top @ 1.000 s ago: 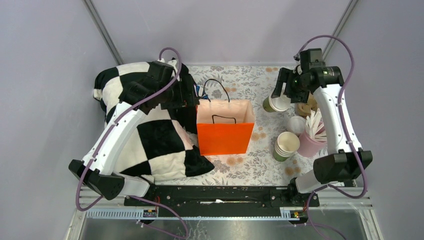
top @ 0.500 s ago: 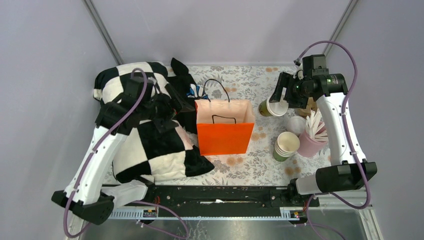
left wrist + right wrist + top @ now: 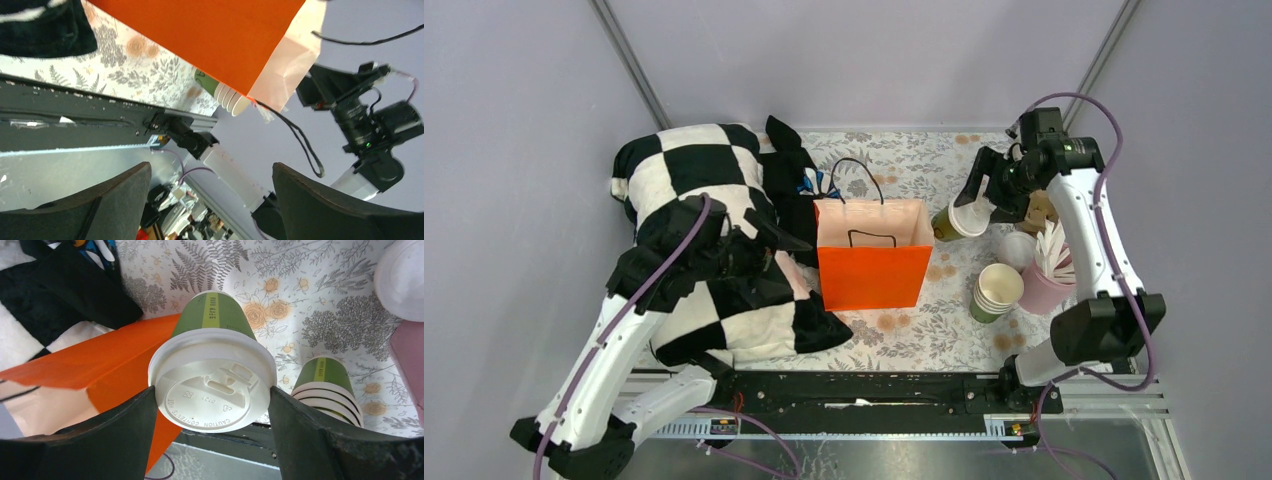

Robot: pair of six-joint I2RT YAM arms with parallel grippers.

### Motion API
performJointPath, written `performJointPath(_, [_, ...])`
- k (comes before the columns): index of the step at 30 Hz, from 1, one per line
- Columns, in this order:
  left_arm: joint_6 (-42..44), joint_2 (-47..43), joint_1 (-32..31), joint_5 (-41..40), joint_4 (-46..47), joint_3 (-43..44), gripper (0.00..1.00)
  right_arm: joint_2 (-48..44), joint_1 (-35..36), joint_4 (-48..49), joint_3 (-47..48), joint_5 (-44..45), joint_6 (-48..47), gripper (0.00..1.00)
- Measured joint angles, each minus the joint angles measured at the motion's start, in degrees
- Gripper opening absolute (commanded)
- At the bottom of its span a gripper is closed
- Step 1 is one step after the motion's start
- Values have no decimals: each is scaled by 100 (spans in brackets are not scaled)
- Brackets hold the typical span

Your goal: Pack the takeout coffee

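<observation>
The takeout coffee [image 3: 212,315], a green paper cup with a white lid, hangs tilted just right of the orange paper bag [image 3: 874,265], above the table. My right gripper [image 3: 211,392] is shut on it, a finger pressing each side of the lid rim. From above the takeout coffee [image 3: 951,222] sits in my right gripper [image 3: 974,213] level with the bag's open top. My left gripper [image 3: 774,250] is open and empty over the checkered cloth, left of the bag. In the left wrist view the left gripper [image 3: 210,200] has only background between its fingers, with the orange bag [image 3: 200,35] beyond.
A black-and-white checkered cloth [image 3: 714,195] covers the table's left side. A stack of lidless green cups [image 3: 996,290], a pink cup of white sticks [image 3: 1049,275] and a white lid [image 3: 1016,248] stand right of the bag. The bag's black handles [image 3: 856,175] stick up.
My left arm has drawn back from the bag's left edge toward the near left. My right gripper has carried the cup slightly leftward toward the bag and turned it a little.
</observation>
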Motion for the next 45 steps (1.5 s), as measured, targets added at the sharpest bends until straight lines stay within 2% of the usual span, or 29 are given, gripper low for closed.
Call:
performJointPath(3, [-221, 219, -442, -74, 20, 74, 91, 334, -55, -33, 4, -96, 83, 79])
performJointPath(8, [-859, 664, -1652, -511, 155, 240, 90, 706, -144, -79, 4, -149, 105, 79])
performJointPath(12, [-1126, 942, -2184, -793, 356, 422, 89, 850, -225, -131, -15, -240, 98, 79])
performJointPath(22, [-1307, 1174, -2474, -1744, 516, 431, 78, 852, -262, -31, -223, -511, 94, 79])
performJointPath(31, [-1316, 1176, -2483, -2406, 391, 601, 72, 688, -262, 173, -544, -531, 66, 79])
performJointPath(35, [-1318, 1176, -2483, -2671, 476, 601, 76, 658, -262, 184, -603, -529, 13, 78])
performJointPath(39, [-1340, 1165, -2483, -2693, 575, 608, 75, 627, -262, 203, -603, -531, -33, 78])
performJointPath(42, [-1403, 1130, -2483, -2610, 717, 649, 86, 601, -262, 232, -603, -533, -52, 78])
performJointPath(45, [-1443, 1128, -2483, -2544, 835, 920, 87, 590, -262, 275, -603, -533, -76, 78])
